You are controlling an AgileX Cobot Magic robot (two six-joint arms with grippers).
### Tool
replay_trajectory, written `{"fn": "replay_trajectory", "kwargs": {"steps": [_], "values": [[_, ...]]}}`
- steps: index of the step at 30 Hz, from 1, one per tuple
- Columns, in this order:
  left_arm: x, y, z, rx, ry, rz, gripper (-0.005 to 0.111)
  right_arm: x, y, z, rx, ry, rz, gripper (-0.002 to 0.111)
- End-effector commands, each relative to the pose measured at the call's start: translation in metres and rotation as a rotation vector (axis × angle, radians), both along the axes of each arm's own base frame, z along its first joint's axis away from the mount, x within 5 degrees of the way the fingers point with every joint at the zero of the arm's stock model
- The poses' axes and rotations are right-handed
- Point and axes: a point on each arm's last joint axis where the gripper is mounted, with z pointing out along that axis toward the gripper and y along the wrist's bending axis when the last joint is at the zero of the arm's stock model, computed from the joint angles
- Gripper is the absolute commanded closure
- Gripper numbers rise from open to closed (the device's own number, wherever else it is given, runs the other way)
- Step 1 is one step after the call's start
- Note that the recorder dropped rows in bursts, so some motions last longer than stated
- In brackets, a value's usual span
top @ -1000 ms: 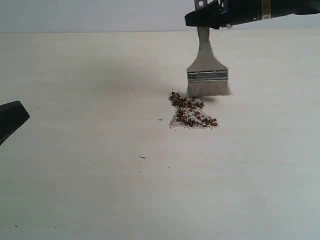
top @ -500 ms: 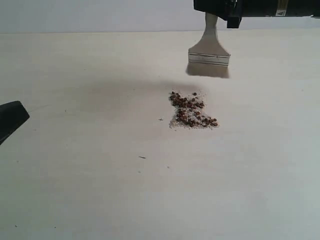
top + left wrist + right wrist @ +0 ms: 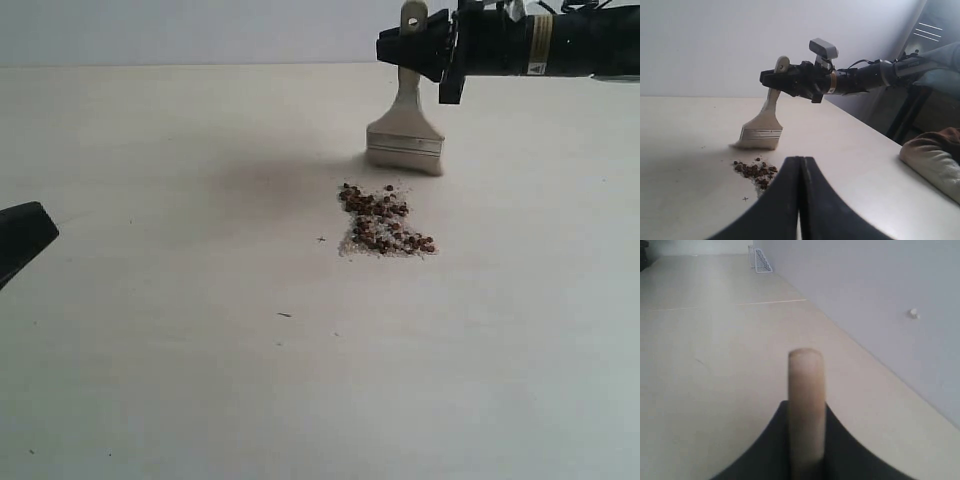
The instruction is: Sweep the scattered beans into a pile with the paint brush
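Exterior view: the right pincer [image 3: 398, 46], upper right, is clamped narrow on the handle of the paint brush [image 3: 405, 130]. The brush hangs just above the pile [image 3: 385, 222] in the frame, and the pile sits right of centre on the table [image 3: 150, 380]. Handle end up, bristles down, long axis close to upright with a slight lean. The left pincer [image 3: 22, 238] sits at the left edge.

Left wrist view: the left pincer's jaws are pressed together on nothing. The brush leans, handle upper right, bristles lower left near the beans [image 3: 756, 170]. Can't tell if the bristles touch the table.

Right wrist view: just the handle poking out of the grip.

My worry: dropping onto the heap or stroking too fast would flick beans outward, and the slanted bristle edge could let some slip past.
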Motion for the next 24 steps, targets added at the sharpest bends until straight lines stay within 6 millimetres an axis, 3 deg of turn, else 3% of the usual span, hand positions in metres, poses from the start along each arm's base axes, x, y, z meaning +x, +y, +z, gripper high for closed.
{"fn": "replay_trajectory", "kwargs": {"steps": [1, 14, 24], "values": [[-0.001, 0.000, 0.000, -0.015, -0.001, 0.001, 0.107, -0.003, 0.000, -0.009, -0.041, 0.087, 0.018, 0.108], [-0.001, 0.000, 0.000, -0.015, -0.001, 0.001, 0.107, -0.011, 0.000, -0.018, -0.046, 0.477, 0.003, 0.108], [-0.001, 0.000, 0.000, -0.015, -0.001, 0.001, 0.107, -0.003, 0.000, -0.008, 0.032, 0.295, -0.029, 0.108]]}}
